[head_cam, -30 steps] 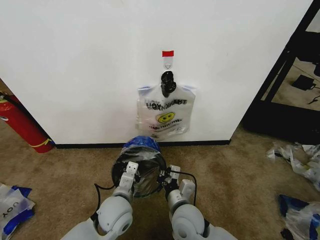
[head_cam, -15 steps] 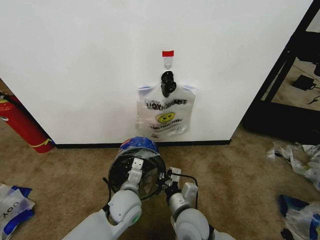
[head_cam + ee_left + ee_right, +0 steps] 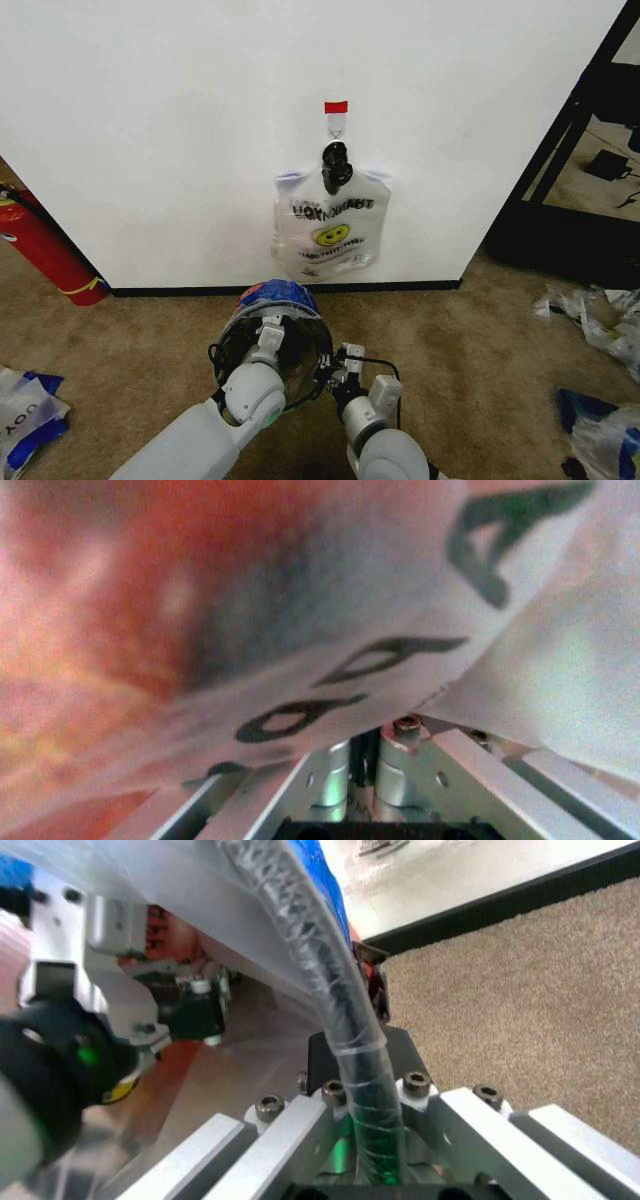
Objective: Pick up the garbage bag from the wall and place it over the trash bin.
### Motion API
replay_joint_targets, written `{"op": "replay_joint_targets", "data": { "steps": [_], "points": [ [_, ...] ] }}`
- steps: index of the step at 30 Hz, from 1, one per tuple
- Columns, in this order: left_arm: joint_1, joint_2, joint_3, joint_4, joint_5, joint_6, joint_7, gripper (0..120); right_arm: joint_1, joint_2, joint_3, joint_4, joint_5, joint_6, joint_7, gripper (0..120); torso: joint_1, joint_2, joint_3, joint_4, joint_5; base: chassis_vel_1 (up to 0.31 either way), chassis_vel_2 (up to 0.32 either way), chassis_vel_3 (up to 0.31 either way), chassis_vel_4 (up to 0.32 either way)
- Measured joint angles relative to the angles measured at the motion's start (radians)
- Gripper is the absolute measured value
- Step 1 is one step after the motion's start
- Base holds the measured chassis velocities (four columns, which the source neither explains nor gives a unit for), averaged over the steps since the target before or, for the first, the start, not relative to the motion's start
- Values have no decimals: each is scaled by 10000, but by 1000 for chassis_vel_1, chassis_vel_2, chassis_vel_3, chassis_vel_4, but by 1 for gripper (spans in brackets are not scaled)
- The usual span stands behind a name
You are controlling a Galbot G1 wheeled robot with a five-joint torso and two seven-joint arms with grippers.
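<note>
The trash bin [image 3: 222, 352] stands on the carpet just before the wall [image 3: 150, 120]. The garbage bag [image 3: 272, 296] lies over its mouth, blue edge at the far rim and clear film inside. My left gripper [image 3: 268, 332] reaches down into the bin. In the left wrist view its fingers [image 3: 368, 744] are shut on a fold of the lettered bag [image 3: 330, 667], with red showing through the film. My right gripper [image 3: 346, 357] is at the bin's right rim. There it [image 3: 372, 1091] is shut on the film-wrapped wire rim [image 3: 325, 982].
A bundle of smiley bags [image 3: 332, 232] with a black clip hangs from the red-taped hook [image 3: 336, 122]. A red fire extinguisher [image 3: 45, 250] leans at the left. Loose bags lie at the left [image 3: 25, 410] and right [image 3: 600, 320]. A black rack [image 3: 570, 130] stands at the right.
My left arm has moved slightly farther into the bin's mouth. The right gripper has slipped slightly nearer to me along the rim.
</note>
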Motion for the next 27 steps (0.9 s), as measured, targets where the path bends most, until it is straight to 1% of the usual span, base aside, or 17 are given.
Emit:
{"op": "replay_joint_targets", "data": {
  "steps": [4,10,15,19,23,25,27],
  "points": [
    [-7,-27,-1,-39,-57,8,37,0,-23,-16,-16,-28,33,-65,-76,0,-1,0,0,0,0,0,0,0,0],
    [81,28,187,183,35,-5,114,0,-65,-52,-48,10,175,22,-474,0,-1,0,0,-1,-2,0,0,0,0],
    [356,307,219,110,173,20,205,0,4,-4,74,-113,42,503,-717,0,0,0,0,0,0,0,0,0,0],
    [519,501,108,-5,286,21,246,0,42,82,186,-357,-360,946,-801,0,-1,0,0,0,0,0,0,0,0],
    [735,761,-148,-19,692,-31,447,0,46,111,274,-436,-725,1063,-870,0,-1,0,0,0,0,0,0,0,0],
    [735,761,-148,-19,692,-31,447,0,46,111,274,-436,-725,1063,-870,0,-1,0,0,0,0,0,0,0,0],
    [913,866,-305,-6,1067,-163,659,0,23,102,271,-464,-993,1091,-966,0,0,0,0,0,0,0,0,0,0]
  ]
}}
